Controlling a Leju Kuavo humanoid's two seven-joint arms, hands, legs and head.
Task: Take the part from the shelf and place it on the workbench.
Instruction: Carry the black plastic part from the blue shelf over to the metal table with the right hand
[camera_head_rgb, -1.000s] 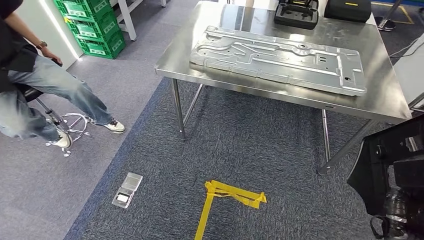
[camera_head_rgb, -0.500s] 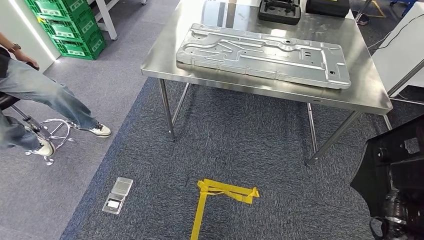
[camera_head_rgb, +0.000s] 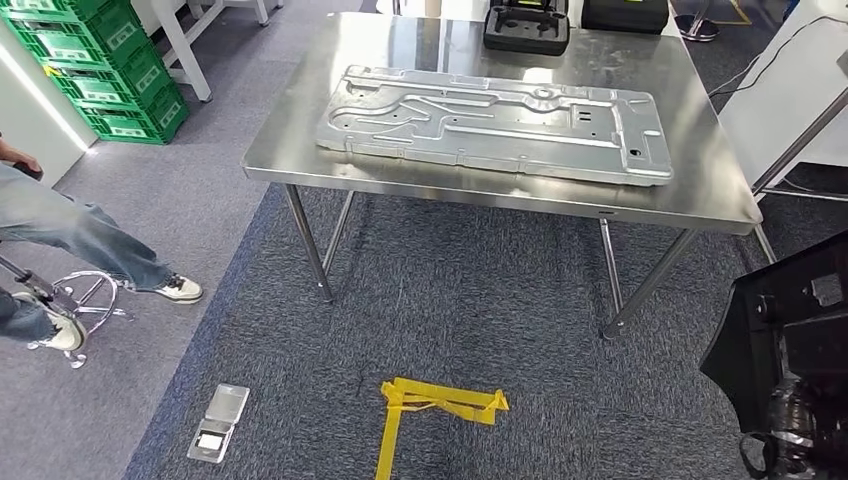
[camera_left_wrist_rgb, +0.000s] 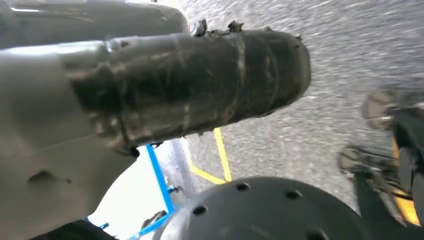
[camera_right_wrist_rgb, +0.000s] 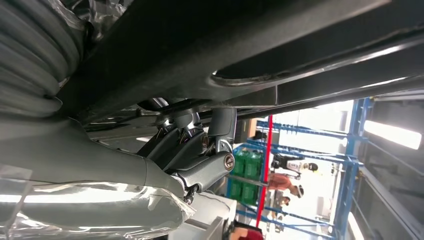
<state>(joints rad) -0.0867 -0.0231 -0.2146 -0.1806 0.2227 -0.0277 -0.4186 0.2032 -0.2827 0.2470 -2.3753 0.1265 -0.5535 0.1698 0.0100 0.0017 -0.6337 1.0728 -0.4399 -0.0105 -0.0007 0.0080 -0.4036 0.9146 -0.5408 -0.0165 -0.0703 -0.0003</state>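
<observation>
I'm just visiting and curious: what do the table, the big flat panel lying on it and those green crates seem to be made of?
The table looks like brushed stainless steel: its top is shiny and mirrors the lights. The big flat panel seems to be stamped sheet metal, dull silver-grey, with pressed ribs and holes. The green crates look like moulded plastic, uniformly coloured with gridded sides.

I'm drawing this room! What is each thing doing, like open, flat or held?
metal panel, lying flat on the workbench
black part, held by the right hand
small clear box, open on the floor
green crates, stacked
left hand, grip unclear
</observation>
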